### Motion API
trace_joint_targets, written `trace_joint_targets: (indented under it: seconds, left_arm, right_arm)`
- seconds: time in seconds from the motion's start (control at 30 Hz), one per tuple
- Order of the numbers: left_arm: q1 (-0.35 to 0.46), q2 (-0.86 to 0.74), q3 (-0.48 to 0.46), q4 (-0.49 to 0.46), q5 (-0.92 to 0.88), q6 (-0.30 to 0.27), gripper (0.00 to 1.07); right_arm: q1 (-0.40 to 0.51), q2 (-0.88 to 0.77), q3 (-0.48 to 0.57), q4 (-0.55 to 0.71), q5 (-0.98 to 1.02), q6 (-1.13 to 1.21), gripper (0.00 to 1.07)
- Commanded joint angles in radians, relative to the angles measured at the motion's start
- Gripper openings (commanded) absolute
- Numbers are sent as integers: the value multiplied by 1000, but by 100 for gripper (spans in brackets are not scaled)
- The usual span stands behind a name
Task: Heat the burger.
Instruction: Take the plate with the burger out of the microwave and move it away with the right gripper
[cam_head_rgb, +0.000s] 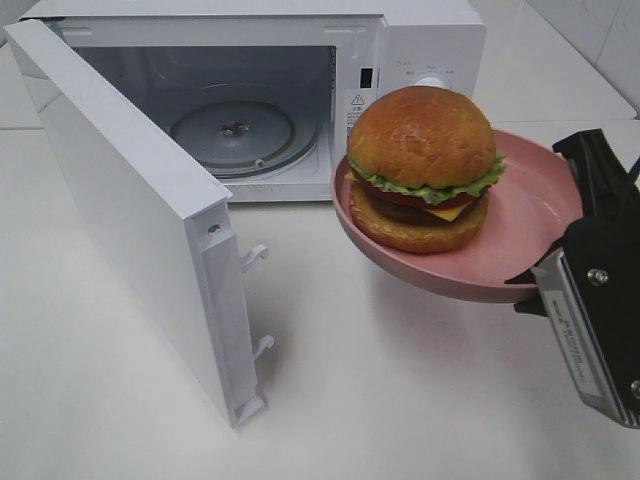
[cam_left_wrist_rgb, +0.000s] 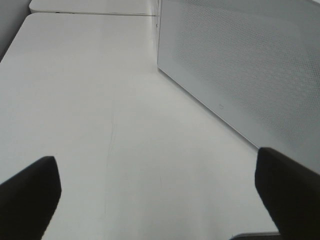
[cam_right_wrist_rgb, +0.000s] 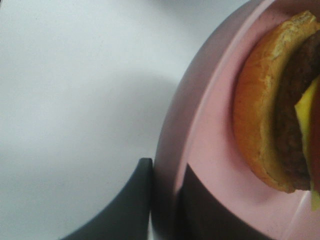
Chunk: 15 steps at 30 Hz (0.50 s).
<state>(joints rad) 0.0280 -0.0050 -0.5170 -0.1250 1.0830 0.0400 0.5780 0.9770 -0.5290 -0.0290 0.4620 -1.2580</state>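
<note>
The burger (cam_head_rgb: 422, 165), with a glossy brown bun, lettuce, cheese and a dark patty, sits on a round pink plate (cam_head_rgb: 530, 200). The plate hangs tilted above the table, in front of the microwave's control panel. My right gripper (cam_head_rgb: 560, 228) is shut on the plate's right rim. In the right wrist view its gripper (cam_right_wrist_rgb: 167, 205) pinches the plate (cam_right_wrist_rgb: 210, 130) rim, one finger on each side, with the burger (cam_right_wrist_rgb: 260, 115) just beyond. My left gripper (cam_left_wrist_rgb: 160, 200) is open and empty over bare table. It does not show in the exterior high view.
The white microwave (cam_head_rgb: 420, 40) stands at the back. Its door (cam_head_rgb: 130, 210) is swung wide toward the front left, showing the glass turntable (cam_head_rgb: 232, 130). A white dotted microwave panel (cam_left_wrist_rgb: 250, 65) runs close beside the left gripper.
</note>
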Motion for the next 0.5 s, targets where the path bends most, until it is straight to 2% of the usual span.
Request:
trace_joint_targets:
  seconds: [0.03, 0.17, 0.5]
  left_arm:
    - [2, -6, 1, 0, -12, -2, 98]
    - [2, -6, 1, 0, -12, -2, 98]
    - [2, -6, 1, 0, -12, -2, 98]
  right_arm:
    - [-2, -39, -7, -75, -20, 89, 1]
    - [-2, -78, -7, -201, 37, 242, 1]
    - [-2, -95, -7, -353, 142, 562, 1]
